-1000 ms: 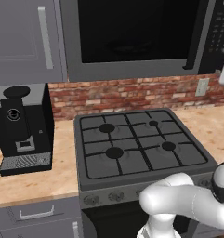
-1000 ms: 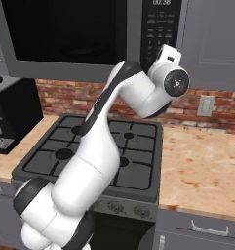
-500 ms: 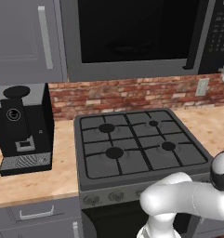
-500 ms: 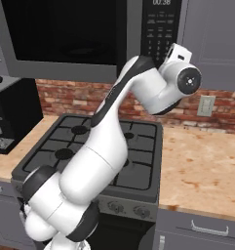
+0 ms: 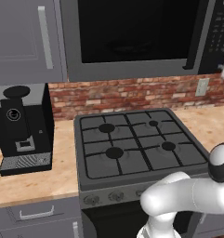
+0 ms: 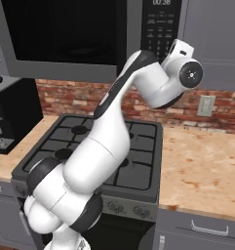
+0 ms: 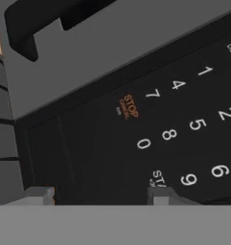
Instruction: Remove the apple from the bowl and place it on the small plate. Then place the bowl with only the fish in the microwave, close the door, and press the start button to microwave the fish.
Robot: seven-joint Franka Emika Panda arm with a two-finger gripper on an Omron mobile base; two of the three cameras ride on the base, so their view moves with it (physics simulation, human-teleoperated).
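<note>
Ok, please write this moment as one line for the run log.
phase: pressing start | hand: at microwave keypad, near start key | microwave door: closed | stove: bare

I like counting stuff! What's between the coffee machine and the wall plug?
The stove sits between the coffee machine and the wall outlet, in the left base view.

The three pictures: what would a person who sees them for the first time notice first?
First, the big white arm that rises over the black stove and bends up to the microwave above it. Its end effector sits right at the black keypad strip, with the STOP and START labels close before the fingertips in the hand view. The door is closed, and a black coffee machine stands on the counter left of the stove.
</note>
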